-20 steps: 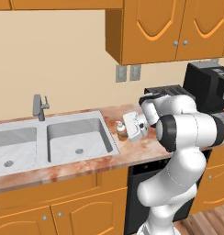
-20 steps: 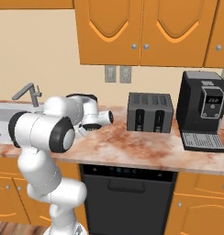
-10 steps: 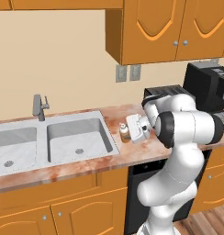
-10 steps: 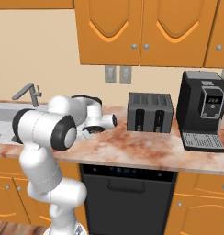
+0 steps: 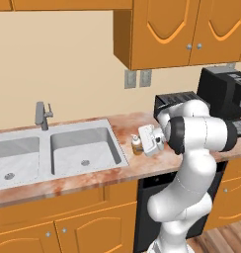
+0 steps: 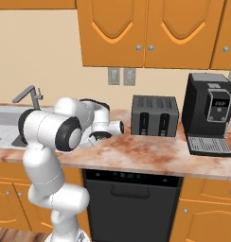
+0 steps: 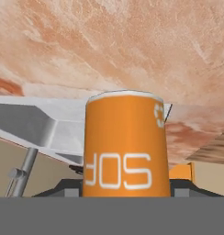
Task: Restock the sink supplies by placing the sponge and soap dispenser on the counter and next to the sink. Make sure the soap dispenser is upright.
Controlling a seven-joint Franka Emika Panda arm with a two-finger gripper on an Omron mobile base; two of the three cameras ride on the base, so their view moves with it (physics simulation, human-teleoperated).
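Note:
The soap dispenser (image 5: 137, 145), a small amber-orange bottle, stands upright at the counter (image 5: 123, 123) just right of the sink (image 5: 83, 148). My gripper (image 5: 141, 144) reaches in sideways from the right and is shut on it. In the rolled hand view the orange body (image 7: 125, 147) with white lettering sits between the finger tips, with the marbled counter (image 7: 132, 46) above it and the sink (image 7: 36, 124) at the left. Whether the bottle's base touches the counter I cannot tell. The sponge is out of view.
A grey faucet (image 5: 42, 114) rises behind the sink. A dark toaster (image 6: 154, 116) and a black coffee machine (image 6: 209, 113) stand on the counter to the right of the arm. Wall cabinets hang overhead.
The hand has carried the soap dispenser to the right and down toward the counter. The grip has stayed shut throughout.

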